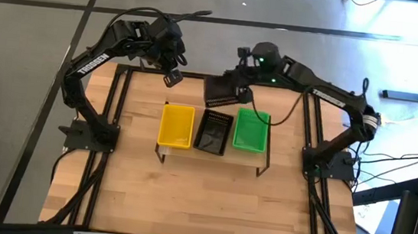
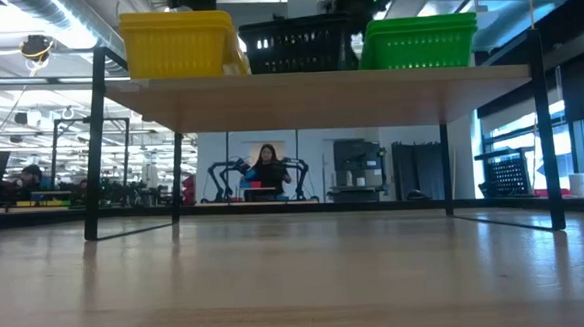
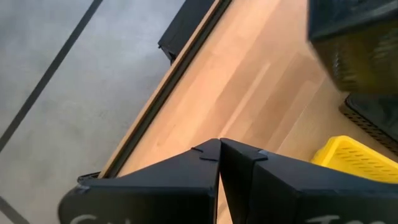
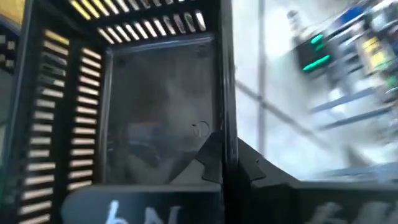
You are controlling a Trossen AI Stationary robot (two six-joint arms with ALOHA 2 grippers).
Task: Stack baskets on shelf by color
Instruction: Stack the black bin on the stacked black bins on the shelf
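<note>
On the light-wood desk (image 1: 201, 201) with black rails stands the low light-wood shelf (image 1: 209, 154) on thin black metal legs. Three small slotted plastic baskets sit side by side on its board: a yellow basket (image 1: 176, 125) toward the left arm's side, a black basket (image 1: 213, 132) in the middle, and a green basket (image 1: 251, 129) toward the right arm's side. In the low view the same three line the shelf's top edge, and far behind, beyond the desk, a person sits in the room. Cables and a grey floor surround the desk.

A second black slotted basket (image 1: 221, 91) hangs in the air just behind the shelf, above the desk's far edge, tilted and clear of the baskets on the board. The right claw (image 1: 242, 92) is clenched on its rim at the side nearer the green basket; the right wrist view shows one dark finger inside the wall and one outside it, with the basket's slotted sides and floor filling the left part of the frame. The right arm reaches in from its base at the desk's side, elbow bent, wrist turned toward the middle of the desk.

The left claw (image 1: 173, 78) is clenched on nothing, its fingers pressed together, hovering over the far left corner of the desk behind the yellow basket. The left arm is folded high, forearm angled inward.
</note>
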